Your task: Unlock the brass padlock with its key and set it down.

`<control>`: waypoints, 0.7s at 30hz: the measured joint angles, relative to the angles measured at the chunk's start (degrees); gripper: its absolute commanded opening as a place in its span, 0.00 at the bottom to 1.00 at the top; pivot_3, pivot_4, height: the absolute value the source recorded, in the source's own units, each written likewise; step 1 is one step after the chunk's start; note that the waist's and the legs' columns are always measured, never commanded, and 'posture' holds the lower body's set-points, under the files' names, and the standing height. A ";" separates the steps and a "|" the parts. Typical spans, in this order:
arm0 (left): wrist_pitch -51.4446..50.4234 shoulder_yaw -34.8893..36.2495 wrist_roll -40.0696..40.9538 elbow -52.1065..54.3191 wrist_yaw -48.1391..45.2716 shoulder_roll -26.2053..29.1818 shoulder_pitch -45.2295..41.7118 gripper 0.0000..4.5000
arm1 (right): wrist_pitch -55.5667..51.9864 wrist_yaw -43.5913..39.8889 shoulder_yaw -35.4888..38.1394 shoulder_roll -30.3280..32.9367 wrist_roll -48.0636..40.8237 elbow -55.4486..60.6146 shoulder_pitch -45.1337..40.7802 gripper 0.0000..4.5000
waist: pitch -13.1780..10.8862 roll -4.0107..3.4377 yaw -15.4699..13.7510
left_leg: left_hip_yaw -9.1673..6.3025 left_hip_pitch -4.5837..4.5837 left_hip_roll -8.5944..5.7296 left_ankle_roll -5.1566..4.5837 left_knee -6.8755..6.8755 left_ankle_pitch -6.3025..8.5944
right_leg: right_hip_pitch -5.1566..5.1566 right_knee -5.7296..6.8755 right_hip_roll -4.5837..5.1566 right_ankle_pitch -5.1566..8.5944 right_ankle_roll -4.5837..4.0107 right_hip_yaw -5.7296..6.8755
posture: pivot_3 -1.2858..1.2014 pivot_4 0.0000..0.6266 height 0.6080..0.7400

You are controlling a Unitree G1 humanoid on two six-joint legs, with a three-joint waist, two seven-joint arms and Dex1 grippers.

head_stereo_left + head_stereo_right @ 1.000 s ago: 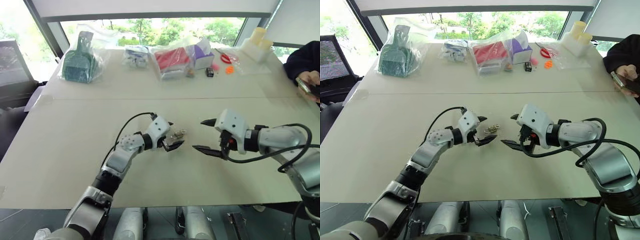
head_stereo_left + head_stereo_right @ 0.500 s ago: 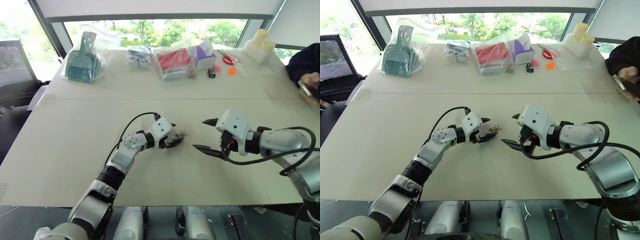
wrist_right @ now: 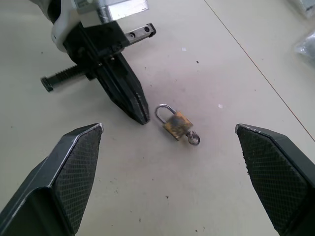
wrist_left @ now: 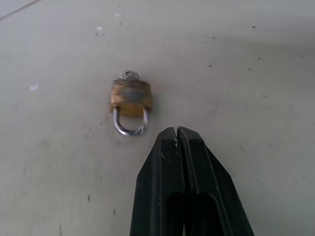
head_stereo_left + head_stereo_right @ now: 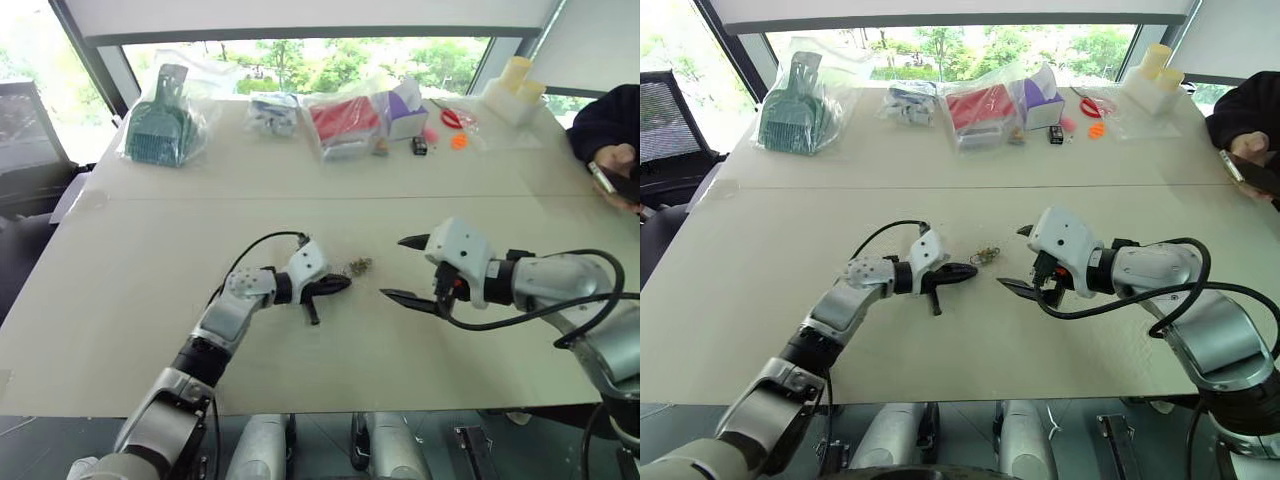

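The padlock (image 3: 175, 124) lies flat on the worktop (image 5: 150, 300), held by nothing, with its key (image 3: 193, 138) seated in the keyway at the end away from the shackle. Taking the padlock as my landmark: my left end effector (image 4: 177, 135) sits just beside its shackle end, fingers pressed fully together on nothing, tips pointing at the shackle but apart from it. My right end effector (image 5: 405, 268) hangs on the padlock's other side, near the key end, spread as wide as it goes and empty. I cannot tell from here whether the shackle is latched or sprung; it looks seated in the body. I judge I am at the grasping step, with the lock not yet secured for turning the key. Next I would need the left to pin or grip the padlock body, then bring the right in on the key's head. Both are tiny, so a slight misalignment would just skid them across the worktop.
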State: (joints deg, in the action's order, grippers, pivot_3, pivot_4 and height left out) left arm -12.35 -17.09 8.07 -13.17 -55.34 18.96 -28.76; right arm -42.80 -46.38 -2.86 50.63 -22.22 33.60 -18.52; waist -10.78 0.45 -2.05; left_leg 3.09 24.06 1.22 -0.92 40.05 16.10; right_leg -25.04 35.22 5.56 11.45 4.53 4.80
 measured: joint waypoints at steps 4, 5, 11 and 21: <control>-0.56 2.85 0.09 -0.27 1.53 0.93 -0.07 0.12 | 0.92 -0.09 -1.56 -0.83 0.75 -0.82 -0.86 1.00 | 0.00 0.00 -0.35 | -0.01 0.08 -0.05 0.00 0.04 0.00 | 0.01 -0.04 0.04 0.00 0.00 0.00 | 0.52 0.24 1.00; -0.60 3.43 0.09 -0.57 2.80 -0.02 -0.20 0.19 | 1.17 -0.10 -1.82 -1.23 0.85 -1.11 -1.28 1.00 | 0.00 0.00 -0.35 | 0.00 0.09 -0.09 0.00 0.04 0.00 | 0.01 -0.06 0.06 0.00 0.01 0.00 | 0.52 0.24 1.00; -1.15 3.82 0.08 -0.60 5.46 -4.46 -0.82 0.81 | 1.69 -0.12 -2.85 -2.08 1.36 -1.47 -2.03 1.00 | 0.00 0.01 -0.18 | 0.00 0.13 -0.25 -0.03 0.04 0.02 | -0.01 -0.06 0.07 -0.10 0.19 0.00 | 0.52 0.24 1.00; 1.10 1.47 -3.84 -5.78 8.15 -7.87 -3.15 0.98 | 1.71 0.01 -2.81 -2.06 1.82 -1.52 -2.01 1.00 | 0.00 0.01 -0.27 | -0.01 0.12 -0.25 -0.03 0.05 0.01 | -0.02 -0.04 0.06 -0.10 0.18 0.00 | 0.52 0.24 1.00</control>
State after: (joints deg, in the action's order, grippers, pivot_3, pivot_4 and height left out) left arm -11.25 -15.62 4.23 -18.95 -47.19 11.09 -31.91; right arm -41.09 -46.37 -5.66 48.57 -20.39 32.08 -20.53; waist -10.78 0.47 -2.32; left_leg 3.08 24.19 0.97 -0.95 40.09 16.12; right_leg -25.05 35.18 5.62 11.35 4.70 4.81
